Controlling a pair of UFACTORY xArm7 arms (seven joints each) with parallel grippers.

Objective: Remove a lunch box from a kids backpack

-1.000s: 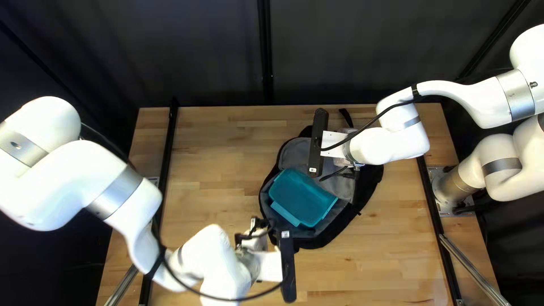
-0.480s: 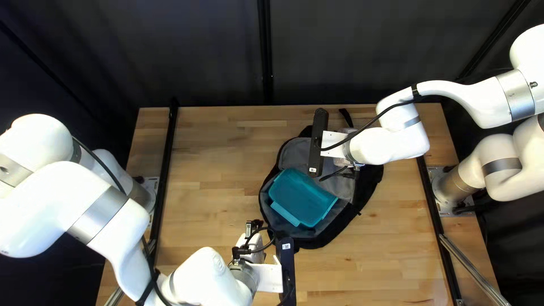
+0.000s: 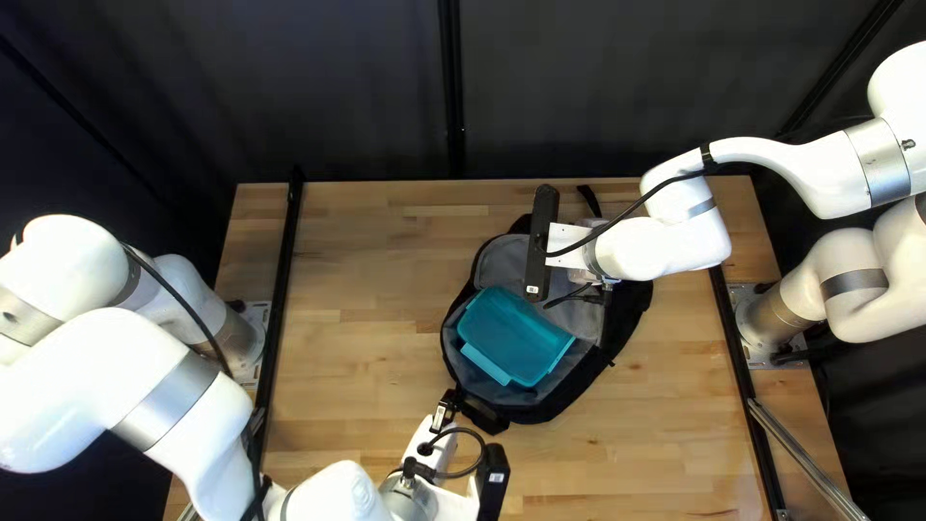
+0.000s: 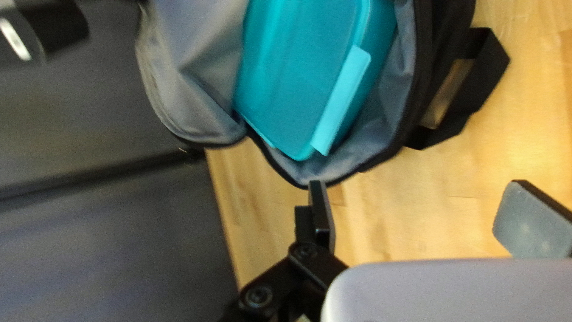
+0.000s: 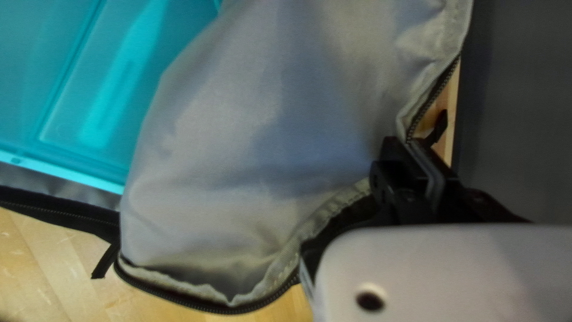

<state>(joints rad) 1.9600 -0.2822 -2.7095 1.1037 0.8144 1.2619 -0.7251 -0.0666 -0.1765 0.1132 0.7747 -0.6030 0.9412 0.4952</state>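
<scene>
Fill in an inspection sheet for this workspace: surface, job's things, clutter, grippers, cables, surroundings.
Surface: wooden table, light planks.
Lunch box: teal, lying inside the backpack.
Backpack: open on the table, its grey-lined flap folded back.
Clutter: nothing seen.
Left gripper: open, nothing between its fingers, near the backpack's opening.
Right gripper: shut on the flap's zippered edge.
Cables: one black cable along the left arm, another along the right arm.
Surroundings: dark curtain behind the table's far edge; a metal rail by its right edge.
</scene>
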